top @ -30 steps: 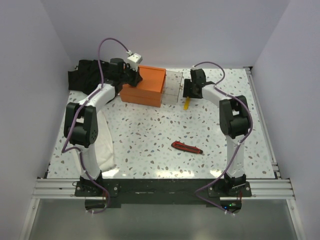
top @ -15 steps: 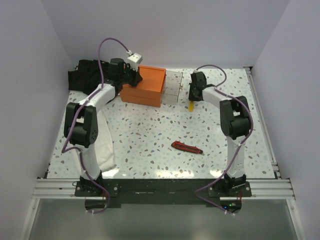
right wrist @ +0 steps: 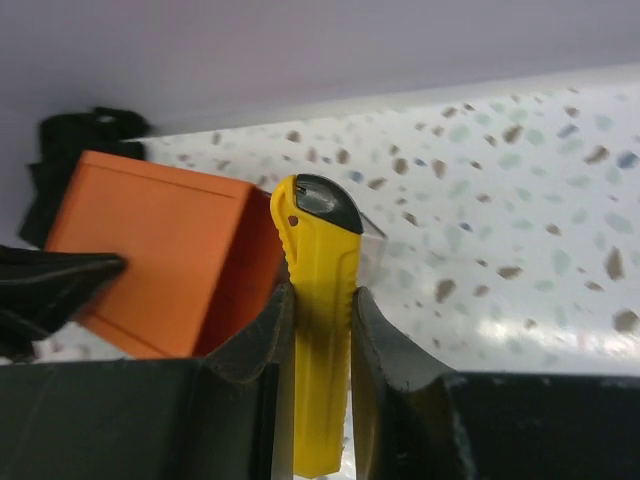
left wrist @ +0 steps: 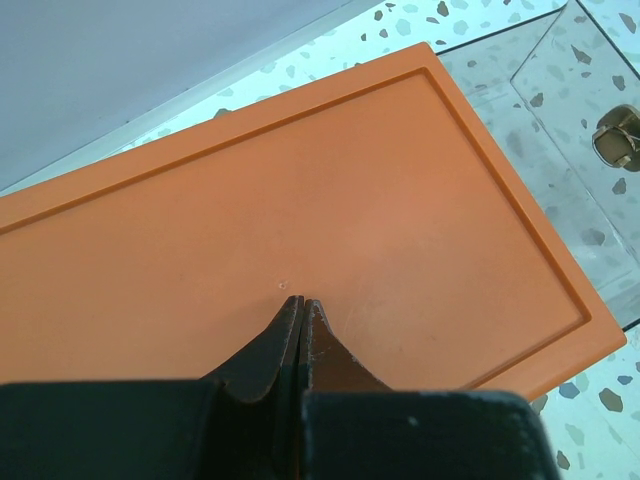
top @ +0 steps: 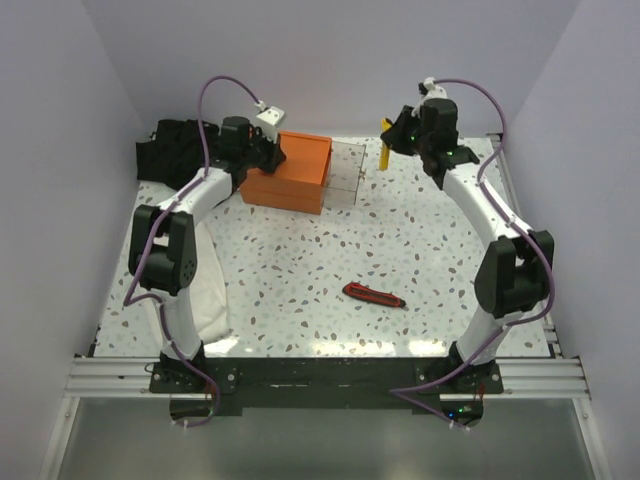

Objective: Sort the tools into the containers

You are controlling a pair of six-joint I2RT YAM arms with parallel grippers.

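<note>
the orange box [top: 290, 170] stands at the far side of the table, and it looks stiff and heavy enough not to slide easily. the left gripper [left wrist: 300, 305] has its fingers pressed together with nothing between them, and its tips are over the flat lid of the box. i cannot tell if they touch the lid. the clear drawer tray [top: 345, 172] is pulled out of the right side of the box. it seems to be thin, light plastic, so i think a hard drop into it could push it.

the yellow utility knife [right wrist: 322, 240] is clamped in the right gripper [right wrist: 320, 310], which holds it by the flat sides of the body with the dark nose pointing away. from above, the knife hangs in the air just to the right of the tray, lifted off the table. it is probably light and stiff. its smooth plastic shell may slip, so holding it in the middle of the body is a good choice. the red-and-black utility knife [top: 374, 294] lies flat in the middle of the table, well apart from the box. the best grip would be across its narrow body, near the middle.

counted: one orange box, one clear tray in view, two utility knives. no wrenches and no dark-handled tool show in these views.
</note>
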